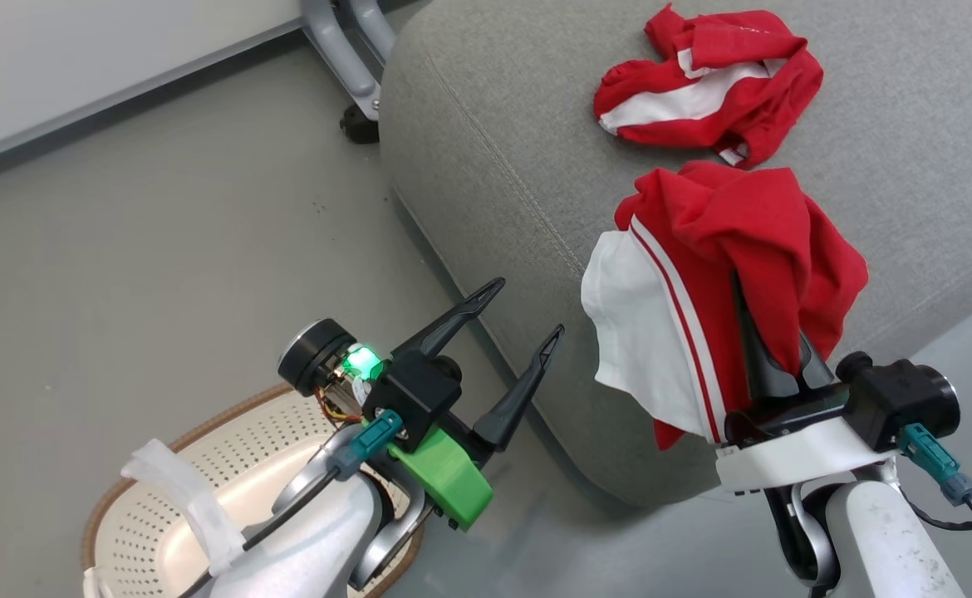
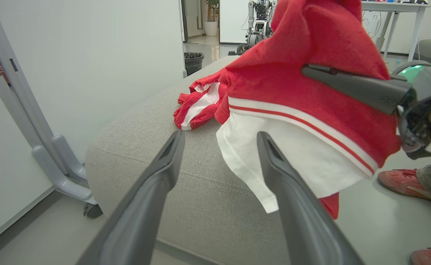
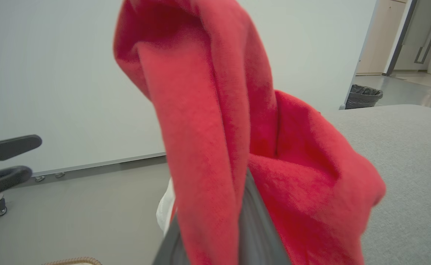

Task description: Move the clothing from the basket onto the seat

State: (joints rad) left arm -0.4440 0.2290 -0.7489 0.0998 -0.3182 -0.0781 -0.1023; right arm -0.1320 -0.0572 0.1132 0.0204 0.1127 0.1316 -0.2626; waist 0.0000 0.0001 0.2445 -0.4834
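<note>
We had 1 red-and-white garment (image 1: 706, 87) lying on the far part of the seat (image 1: 494, 166), while our right gripper (image 1: 773, 357) was clenched on the 2nd garment (image 1: 752, 249), which hung at the seat's near edge, not yet set down. Our left gripper (image 1: 527, 307) stood open and empty near the basket (image 1: 203, 423), whose visible part held no clothing, so we judged only the release was left.

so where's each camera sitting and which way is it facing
head view: on the head, looking down at the seat, the basket; left gripper open, right gripper shut on the held garment
left wrist view: along its own fingers, across the seat
right wrist view: along its own fingers, into the held garment
shared: all three see the held garment
</note>
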